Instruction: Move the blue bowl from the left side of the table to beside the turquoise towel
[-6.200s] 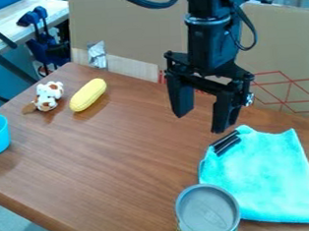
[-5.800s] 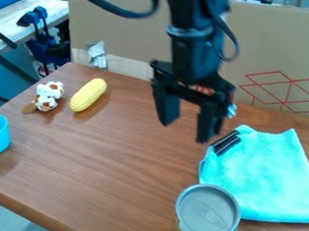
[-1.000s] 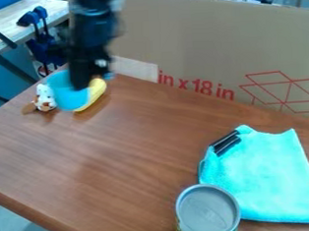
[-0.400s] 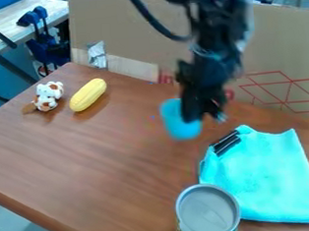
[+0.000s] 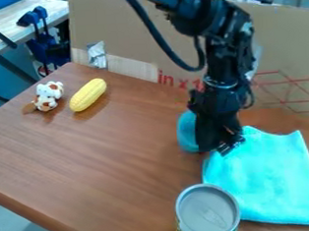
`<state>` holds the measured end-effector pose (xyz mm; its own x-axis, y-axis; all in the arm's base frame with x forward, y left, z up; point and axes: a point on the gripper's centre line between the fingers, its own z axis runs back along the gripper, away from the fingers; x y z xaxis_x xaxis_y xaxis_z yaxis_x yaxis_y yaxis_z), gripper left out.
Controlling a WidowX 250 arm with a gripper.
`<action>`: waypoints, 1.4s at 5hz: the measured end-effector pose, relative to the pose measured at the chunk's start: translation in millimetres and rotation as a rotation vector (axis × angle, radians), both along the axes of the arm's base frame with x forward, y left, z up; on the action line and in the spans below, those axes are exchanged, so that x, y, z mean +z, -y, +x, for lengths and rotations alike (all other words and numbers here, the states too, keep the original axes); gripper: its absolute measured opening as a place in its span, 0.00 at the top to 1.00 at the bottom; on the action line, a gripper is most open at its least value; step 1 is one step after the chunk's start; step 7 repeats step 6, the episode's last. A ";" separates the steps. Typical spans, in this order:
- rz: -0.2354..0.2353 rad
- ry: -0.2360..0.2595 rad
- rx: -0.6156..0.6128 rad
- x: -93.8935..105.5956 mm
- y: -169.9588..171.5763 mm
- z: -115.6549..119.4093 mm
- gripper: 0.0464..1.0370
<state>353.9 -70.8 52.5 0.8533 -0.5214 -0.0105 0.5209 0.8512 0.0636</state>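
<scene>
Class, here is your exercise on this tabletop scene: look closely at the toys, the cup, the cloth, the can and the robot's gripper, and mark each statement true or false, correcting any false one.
1. The yellow corn lies beside the spotted plush toy. True.
2. The gripper is right above the corn. False: it is at the blue cup.
3. The can stands upright. True.
4. The cloth lies between the corn and the plush toy. False: it lies at the right of the view, near the can.
5. The gripper hides part of the blue cup. True.
</scene>
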 end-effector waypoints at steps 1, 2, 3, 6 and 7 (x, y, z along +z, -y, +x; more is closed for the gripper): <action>0.034 -0.020 0.036 -1.9 -14.9 -6.0 0.97; 0.066 -0.032 0.081 1.0 -36.3 -11.1 0.96; 0.053 -0.017 0.124 7.0 -49.4 -16.8 0.90; 0.006 0.123 0.130 63.5 -47.8 -28.3 0.09; 0.006 0.123 0.130 63.5 -47.8 -28.3 0.09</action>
